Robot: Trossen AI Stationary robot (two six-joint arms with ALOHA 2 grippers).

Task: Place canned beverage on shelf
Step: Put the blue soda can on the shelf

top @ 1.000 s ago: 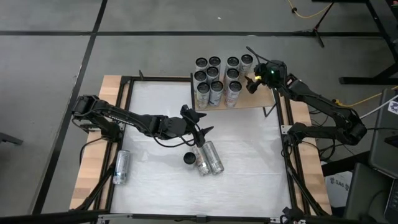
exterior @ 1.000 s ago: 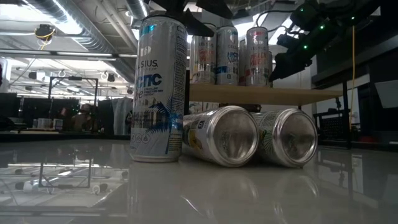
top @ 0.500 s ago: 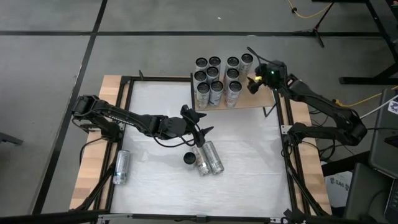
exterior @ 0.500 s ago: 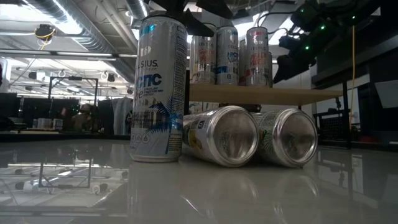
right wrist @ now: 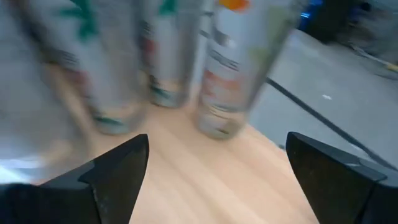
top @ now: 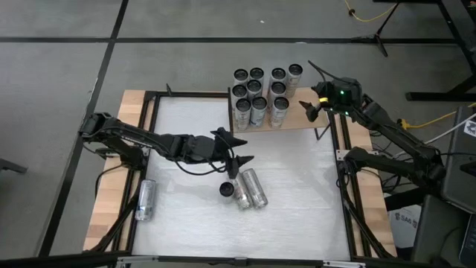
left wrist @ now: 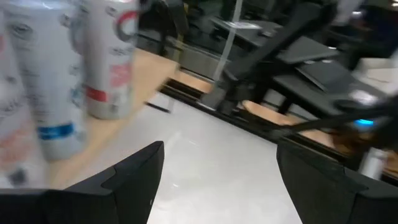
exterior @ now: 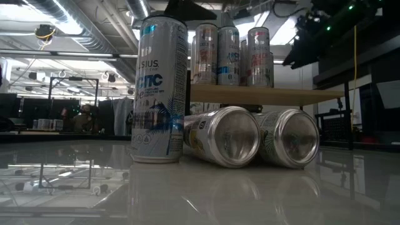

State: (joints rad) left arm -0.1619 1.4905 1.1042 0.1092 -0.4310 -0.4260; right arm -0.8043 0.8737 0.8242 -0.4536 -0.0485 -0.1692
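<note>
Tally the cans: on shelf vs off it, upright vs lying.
Upright cans on the shelf: 10
Upright can on the white table: 1
Lying cans off the shelf: 3
Total: 14

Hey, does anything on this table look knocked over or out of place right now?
Yes. Two cans lie on their sides together mid-table, beside one upright can. A third fallen can lies alone near the table's left edge. The cans on the shelf all stand upright. No spill is visible.
</note>
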